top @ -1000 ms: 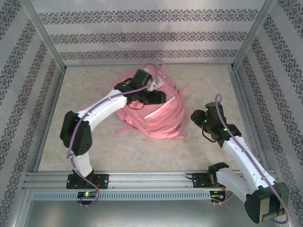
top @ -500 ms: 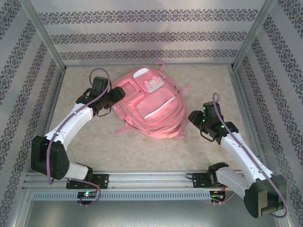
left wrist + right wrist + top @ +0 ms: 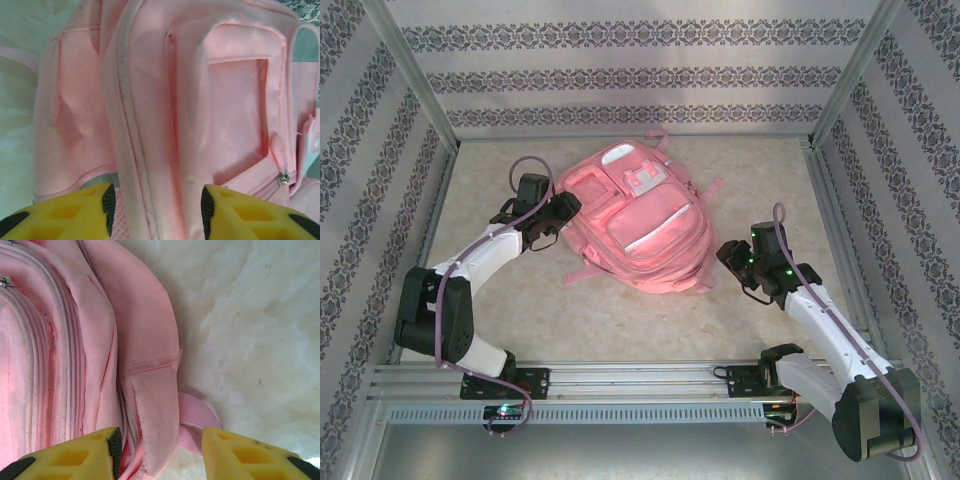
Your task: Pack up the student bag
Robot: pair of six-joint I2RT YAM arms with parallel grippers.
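The student bag (image 3: 638,225) is a large pink backpack lying flat in the middle of the table, front pockets up, with white trim patches. My left gripper (image 3: 563,210) sits at its left edge. In the left wrist view that gripper (image 3: 157,215) is open, and a raised seam ridge of the bag (image 3: 165,100) lies between its yellow fingers. My right gripper (image 3: 725,255) is at the bag's right lower corner. It is open (image 3: 160,452), straddling a side flap of the bag (image 3: 75,340) and a pink strap (image 3: 197,412).
The beige table (image 3: 620,320) is enclosed by patterned walls (image 3: 640,75) on three sides, with metal frame posts at the corners. A metal rail (image 3: 620,378) carrying the arm bases runs along the near edge. Loose straps stick out around the bag.
My left arm has pulled back from over the bag's top to its left edge and folded closer to its base. My right gripper has edged slightly toward the bag's lower right corner.
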